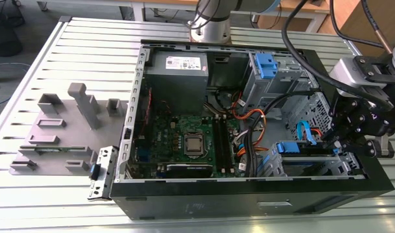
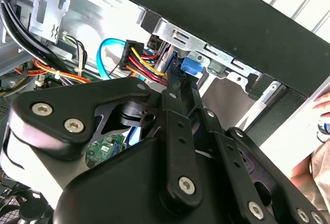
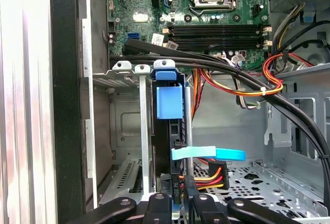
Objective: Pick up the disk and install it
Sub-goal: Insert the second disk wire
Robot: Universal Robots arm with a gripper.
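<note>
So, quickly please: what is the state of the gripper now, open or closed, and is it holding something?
Gripper: closed on the disk, which stands on edge in the drive bay of the case.

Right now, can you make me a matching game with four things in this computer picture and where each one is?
Things:
1. claw
2. grey power-supply box
3. processor chip
4. grey plastic fixture

Places:
A. on the slatted table, outside the case, at the exterior view's left
B. middle of the green motherboard
C. far corner of the case, white sticker on top
D. over the drive bay at the exterior view's right, by the disk's blue tab

Pairs: 1-D, 2-C, 3-B, 4-A
</note>
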